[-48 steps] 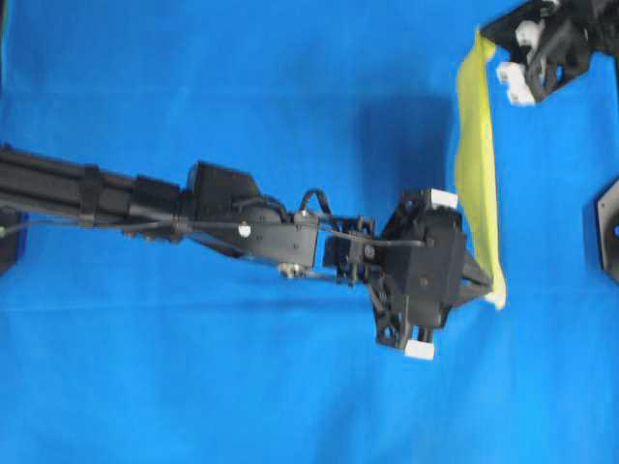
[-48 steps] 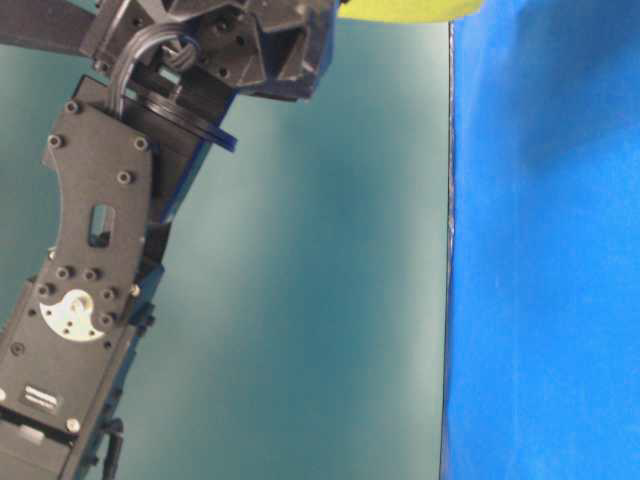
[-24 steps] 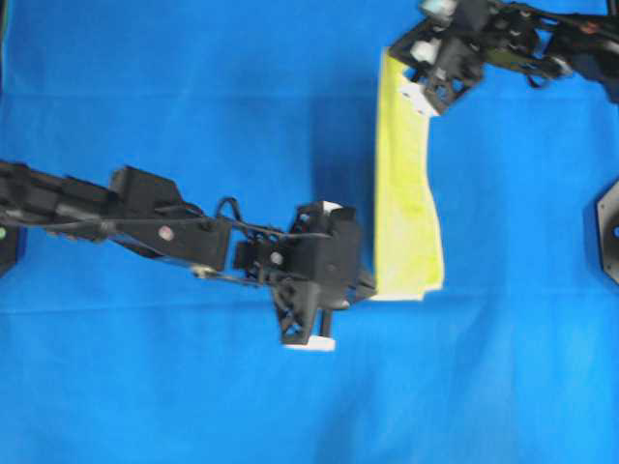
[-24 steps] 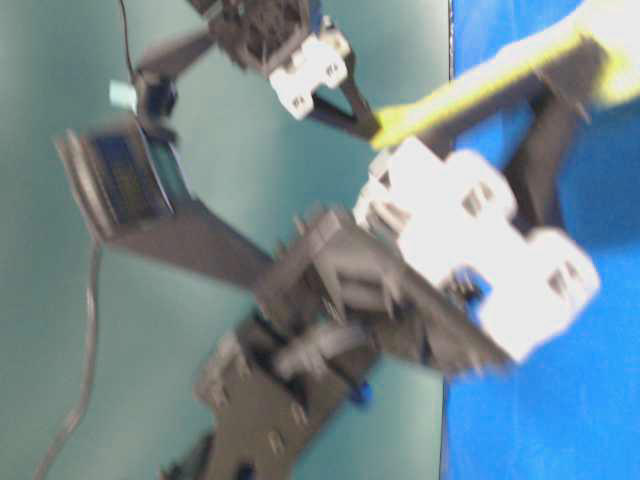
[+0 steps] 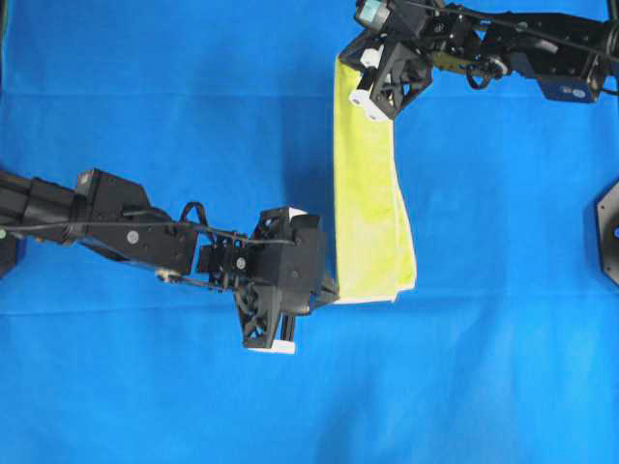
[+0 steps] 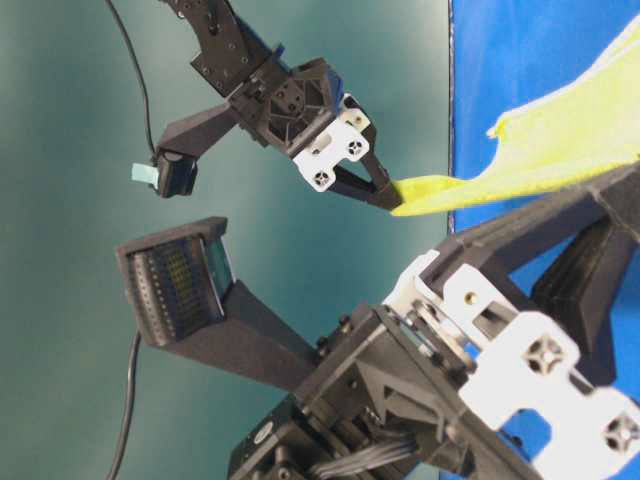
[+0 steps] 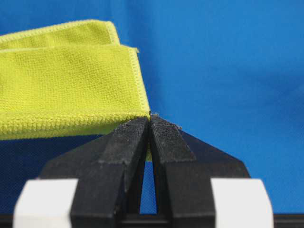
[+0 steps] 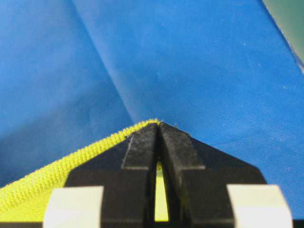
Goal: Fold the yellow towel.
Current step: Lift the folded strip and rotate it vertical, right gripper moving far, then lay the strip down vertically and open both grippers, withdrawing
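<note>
The left gripper (image 5: 327, 287), a black plastic claw with white end blocks, is seen at lower centre of the overhead view, its two textured black fingers (image 7: 127, 142) pressed together on one corner of the yellow towel (image 5: 368, 208), a thin, bright yellow-green microfibre cloth with a paler stitched hem. In the left wrist view the pinched corner sits right at the fingertips, and the cloth's fine woven nap and doubled layers are visible to the upper left.

The right gripper (image 5: 340, 60), of the same black and white build, is found at top centre of the overhead view, likewise clamped shut on the opposite end of the towel. In the right wrist view a looped yellow edge is seen trapped between its closed fingers (image 8: 142, 147).

Between the two grippers the towel is stretched as a long, narrow, folded band running from top centre down to the middle of the frame, widening towards its lower end. Beneath it a large, smooth blue cloth (image 5: 145, 97) with faint creases is spread.
</note>
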